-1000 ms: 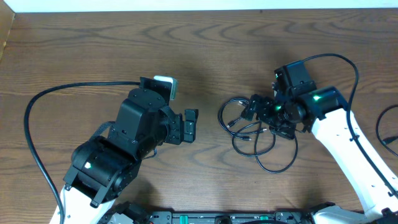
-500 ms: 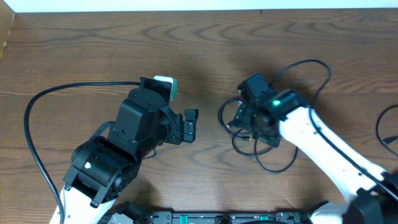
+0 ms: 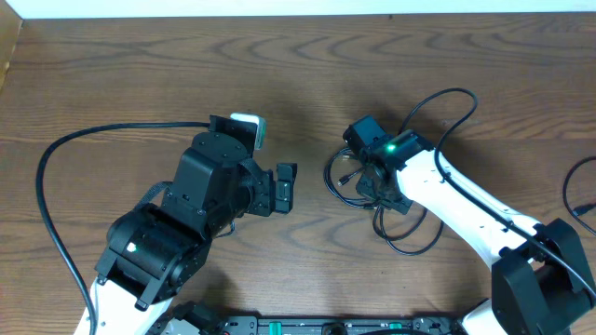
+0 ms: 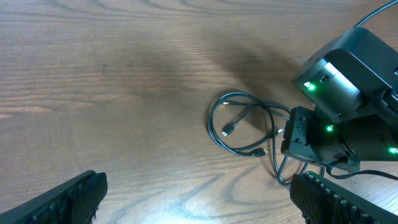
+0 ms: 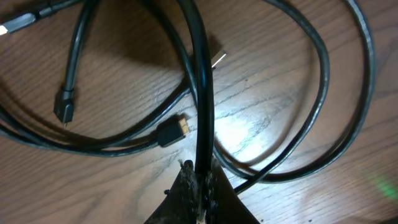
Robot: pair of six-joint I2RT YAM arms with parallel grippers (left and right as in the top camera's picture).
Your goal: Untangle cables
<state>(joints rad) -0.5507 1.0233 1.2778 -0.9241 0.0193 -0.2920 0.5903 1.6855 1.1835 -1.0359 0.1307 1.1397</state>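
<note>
— Where are the cables (image 3: 333, 176) now?

— They lie in a loose clump on the wooden table (image 3: 466, 56), right of the middle, in about the same place as one second ago. A wide loop hangs out of the clump toward the near edge.

— And the right gripper (image 5: 200, 177)?

— Here is the change. One second ago it stood at the right side of the clump with its jaws spread. Now the wrist is further to the left, directly over the clump, and the jaws are pressed together on one black cord (image 5: 202, 93). The wrist view shows this cord going up from between the fingertips and crossing over the other loops. A small plug (image 5: 173, 130) with a gold tip lies just beside it on the wood.

— Does the left gripper (image 3: 282, 186) differ?

— No, it is where it was before. It is well apart from the clump, on the left, with the fingers spread wide and nothing between them.
</note>
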